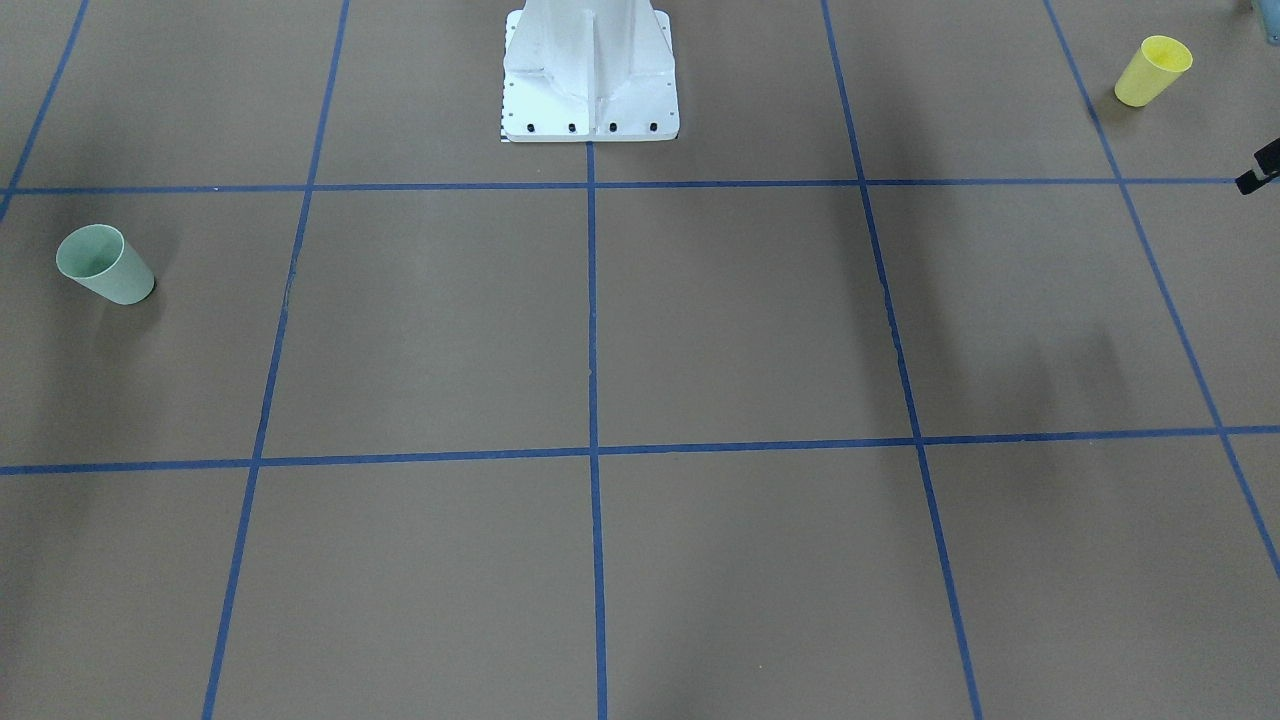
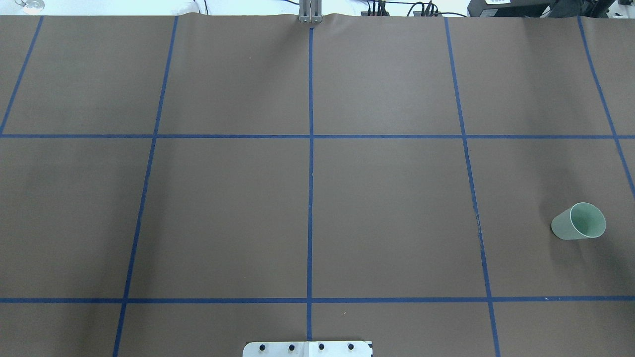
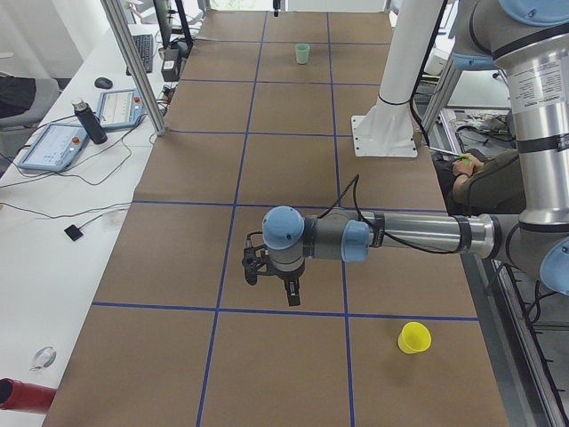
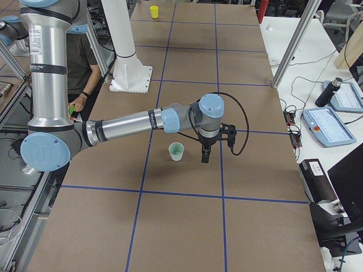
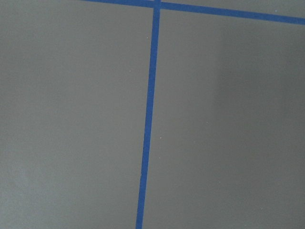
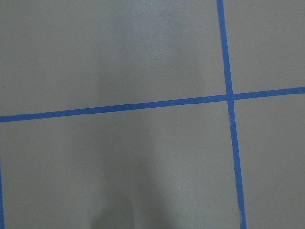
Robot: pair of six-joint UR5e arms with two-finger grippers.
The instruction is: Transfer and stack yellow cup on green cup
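The yellow cup (image 1: 1153, 70) stands upright, rim up, near the table's end on my left; it also shows in the exterior left view (image 3: 414, 338). The green cup (image 2: 579, 221) stands upright near the opposite end (image 1: 103, 263). My left gripper (image 3: 292, 299) points down over the table, well apart from the yellow cup; only a black sliver of it (image 1: 1260, 168) shows in the front view. My right gripper (image 4: 205, 158) points down high over the table, well apart from the green cup (image 4: 176, 151). I cannot tell whether either gripper is open or shut. Both wrist views show only brown table cover.
The white robot pedestal (image 1: 590, 75) stands at the table's middle on the robot's side. Blue tape lines (image 2: 310, 148) grid the brown cover. A side bench with tablets and a bottle (image 3: 87, 120) runs along the far edge. A seated person (image 4: 79, 62) is behind the robot.
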